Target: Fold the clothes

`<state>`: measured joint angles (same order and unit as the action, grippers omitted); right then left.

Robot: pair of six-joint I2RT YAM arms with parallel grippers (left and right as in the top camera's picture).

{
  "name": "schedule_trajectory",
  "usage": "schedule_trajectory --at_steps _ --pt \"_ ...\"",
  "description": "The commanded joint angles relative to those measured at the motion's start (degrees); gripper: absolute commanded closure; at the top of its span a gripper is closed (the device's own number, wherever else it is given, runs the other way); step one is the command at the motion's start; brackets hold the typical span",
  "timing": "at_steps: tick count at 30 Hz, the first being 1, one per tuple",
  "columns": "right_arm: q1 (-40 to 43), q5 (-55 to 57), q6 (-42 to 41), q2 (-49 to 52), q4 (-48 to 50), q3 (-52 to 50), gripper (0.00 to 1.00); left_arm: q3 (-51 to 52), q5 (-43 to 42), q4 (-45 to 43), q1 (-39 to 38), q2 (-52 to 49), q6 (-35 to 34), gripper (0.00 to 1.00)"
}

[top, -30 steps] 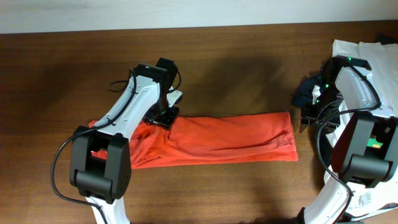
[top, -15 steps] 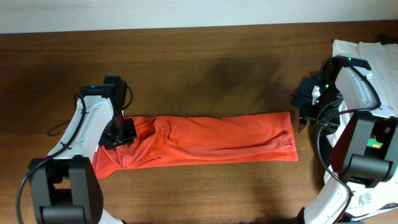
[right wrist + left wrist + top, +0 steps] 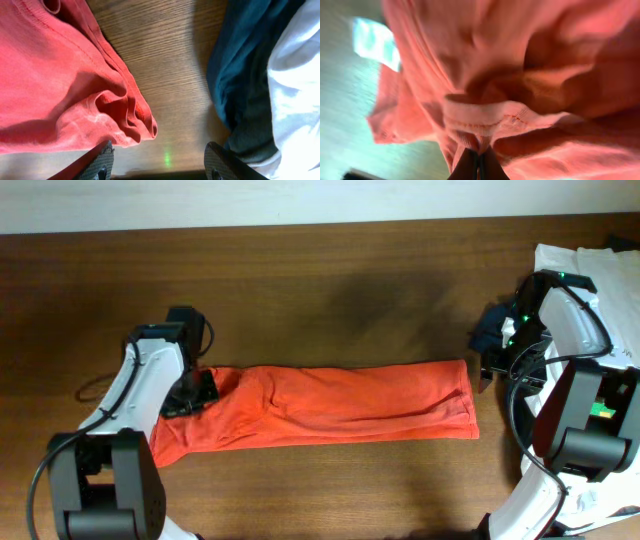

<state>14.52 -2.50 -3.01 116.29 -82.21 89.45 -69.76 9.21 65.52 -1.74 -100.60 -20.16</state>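
The orange-red T-shirt [image 3: 340, 405] lies as a long folded band across the middle of the table, its left end bunched. My left gripper [image 3: 190, 395] is shut on a ribbed hem of the shirt [image 3: 485, 120] at that left end; the fingertips [image 3: 470, 165] pinch the cloth together. A white tag [image 3: 375, 42] shows at the upper left of the left wrist view. My right gripper [image 3: 492, 372] is open and empty just right of the shirt's right edge [image 3: 125, 105], above bare wood.
A dark blue garment [image 3: 492, 330] and white clothes [image 3: 600, 270] are piled at the right edge of the table; they also show in the right wrist view [image 3: 245, 70]. The brown wooden table [image 3: 350, 290] stretches behind the shirt.
My left gripper moved left over the shirt to its left end and shut there. In the last half second it barely moved. The right arm stayed still.
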Motion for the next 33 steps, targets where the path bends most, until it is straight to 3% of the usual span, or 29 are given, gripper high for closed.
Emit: schedule_trajectory --at_steps 1,9,15,19,22,26,27,28,29,31,33 --pt "-0.31 -0.33 -0.22 -1.49 -0.02 -0.2 0.38 -2.51 5.66 -2.67 0.42 3.93 -0.02 0.98" --pt "-0.31 -0.66 1.14 -1.49 -0.02 -0.2 0.33 8.9 10.62 -12.9 0.42 3.76 0.0 0.76" --pt "-0.2 -4.66 8.81 -1.49 0.22 -0.94 0.29 11.34 8.96 -16.44 6.86 3.78 0.04 0.27" --pt "-0.2 -8.02 13.81 -1.49 6.38 -7.74 0.27 5.05 0.57 -12.94 12.94 5.77 0.5 0.23" --pt "-0.22 -8.37 13.73 -1.49 11.32 -11.37 0.26 4.33 -0.55 -12.9 13.16 7.15 0.5 0.22" --pt "-0.31 -17.27 13.75 -1.49 15.76 -17.84 0.23 4.35 -0.92 -12.46 13.16 7.15 0.48 0.17" --pt "-0.31 -18.51 13.73 -1.49 17.09 -19.43 0.27 4.35 -0.94 -12.46 13.16 7.15 0.48 0.16" --pt "-0.31 -18.8 13.7 -1.49 18.21 -20.7 0.4 4.35 -0.94 -12.44 13.16 7.13 0.48 0.16" --pt "-0.31 -18.78 13.7 -1.49 18.67 -21.05 0.62 4.35 -1.29 -12.44 13.16 7.13 0.48 0.16" --pt "-0.31 -18.78 13.68 -1.49 18.93 -21.03 0.93 4.35 -2.23 -12.37 13.16 7.13 0.48 0.16" --pt "-0.13 -18.45 13.44 -1.49 20.04 -20.35 0.96 4.35 -3.04 -12.07 13.16 7.13 0.48 0.16"
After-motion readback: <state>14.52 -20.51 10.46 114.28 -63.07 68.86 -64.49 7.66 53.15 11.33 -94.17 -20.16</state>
